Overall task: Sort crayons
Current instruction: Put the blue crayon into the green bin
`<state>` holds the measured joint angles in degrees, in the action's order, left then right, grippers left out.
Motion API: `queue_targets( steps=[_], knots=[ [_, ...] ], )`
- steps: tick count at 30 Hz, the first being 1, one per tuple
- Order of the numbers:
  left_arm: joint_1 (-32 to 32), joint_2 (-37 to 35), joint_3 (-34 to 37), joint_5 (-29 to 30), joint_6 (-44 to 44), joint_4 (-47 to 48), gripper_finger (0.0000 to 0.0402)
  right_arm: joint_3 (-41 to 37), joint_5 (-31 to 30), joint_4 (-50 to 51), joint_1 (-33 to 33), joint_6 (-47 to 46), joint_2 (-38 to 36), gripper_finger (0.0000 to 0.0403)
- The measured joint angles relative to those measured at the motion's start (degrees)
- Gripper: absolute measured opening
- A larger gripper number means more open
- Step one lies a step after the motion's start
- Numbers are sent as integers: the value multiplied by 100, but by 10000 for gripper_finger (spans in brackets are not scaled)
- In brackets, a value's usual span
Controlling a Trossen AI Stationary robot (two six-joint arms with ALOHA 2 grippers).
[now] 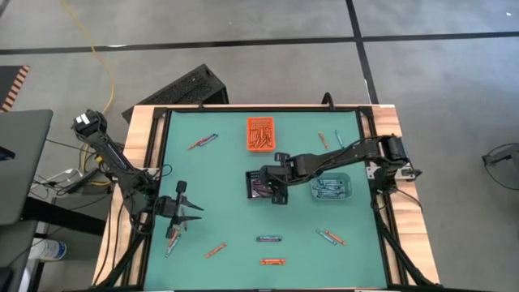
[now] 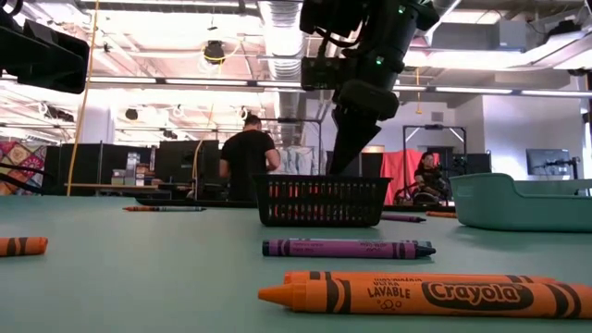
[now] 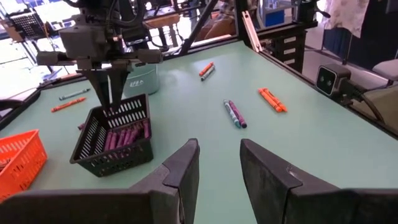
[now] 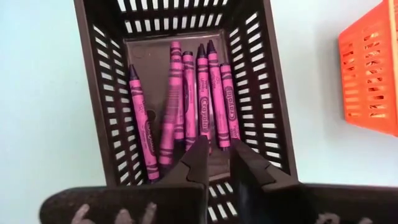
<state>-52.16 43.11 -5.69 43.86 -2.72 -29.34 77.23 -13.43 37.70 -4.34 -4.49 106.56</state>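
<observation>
Closest to the low camera lie two orange paper-wrapped crayons (image 2: 425, 297) flat on the green bench (image 2: 139, 277), and just behind them lies one purple paper-wrapped crayon (image 2: 347, 248). Farther back stands one small black mesh bin (image 2: 322, 201), with one teal plastic bin (image 2: 523, 203) beside it. From above, one orange plastic bin (image 1: 260, 134) full of orange crayons sits past the black one. Six purple crayons (image 4: 186, 106) lie side by side inside the black mesh bin. The right gripper (image 4: 219, 163) hangs straight over that bin, its tips just above the ends of the purple crayons. Its jaws are spread only a little, with a thin gap between them, and nothing is pinched in them. The left gripper (image 3: 217, 163) waits low over the bench near its left edge, well apart from the bins. Its jaws are spread and hold nothing. Ahead of it lie one purple and one teal crayon (image 3: 234, 114) touching side by side, two orange crayons (image 3: 272, 99) together, and one more orange and teal pair (image 3: 206, 70) farther off. More loose crayons (image 1: 215, 250) are scattered about the bench. Two people (image 2: 248, 159) are in the room behind.
</observation>
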Motion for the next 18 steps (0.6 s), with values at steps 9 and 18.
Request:
queue_targets(
  steps=[9, 18],
  knots=[
    [2, 2, 0, 2, 0, 5, 106, 0, 0, 435, -1, -157, -159, 59],
    [2, 2, 2, 0, 32, 38, 106, 4, -101, 1200, 509, -664, -1205, 59]
  ],
)
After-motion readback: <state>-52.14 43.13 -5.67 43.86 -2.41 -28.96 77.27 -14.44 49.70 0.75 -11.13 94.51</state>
